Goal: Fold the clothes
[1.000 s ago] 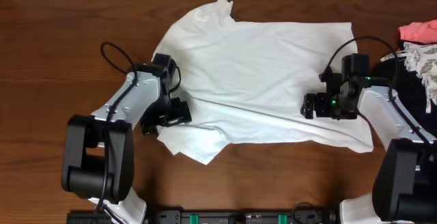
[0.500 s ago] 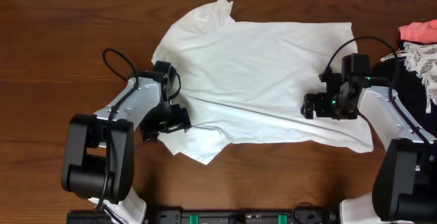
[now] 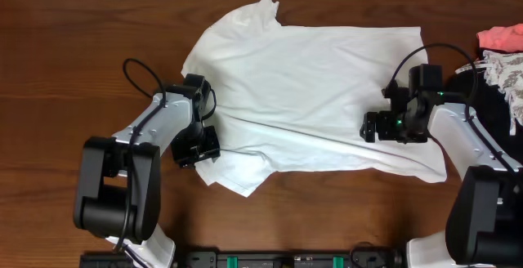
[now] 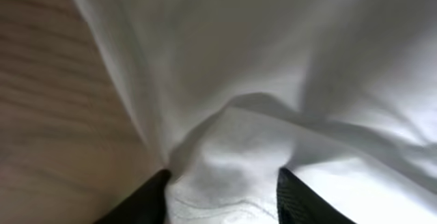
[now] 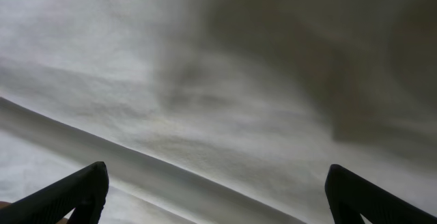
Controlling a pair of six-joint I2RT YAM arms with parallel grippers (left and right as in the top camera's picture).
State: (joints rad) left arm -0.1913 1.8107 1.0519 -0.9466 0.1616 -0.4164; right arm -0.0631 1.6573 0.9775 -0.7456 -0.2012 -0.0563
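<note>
The white T-shirt [image 3: 310,80] lies spread on the wooden table [image 3: 73,55], with a long crease across its lower part and a sleeve sticking out at the bottom left. No green label shows. My left gripper [image 3: 198,145] is at the shirt's left edge by that sleeve. In the left wrist view its fingers [image 4: 222,183] are part open, with a bunched fold and hem of the shirt [image 4: 273,60] between them. My right gripper [image 3: 380,127] rests over the shirt's right side. Its fingers [image 5: 215,183] are wide open above the flat cloth [image 5: 205,80].
A pink garment [image 3: 500,37] and a patterned white cloth [image 3: 507,72] lie on a dark item [image 3: 478,84] at the right edge. Bare wood [image 4: 48,115] lies left of the shirt and along the front.
My left gripper has slid down along the shirt's edge, and its fingers have come closer together around the cloth. The right arm has not moved.
</note>
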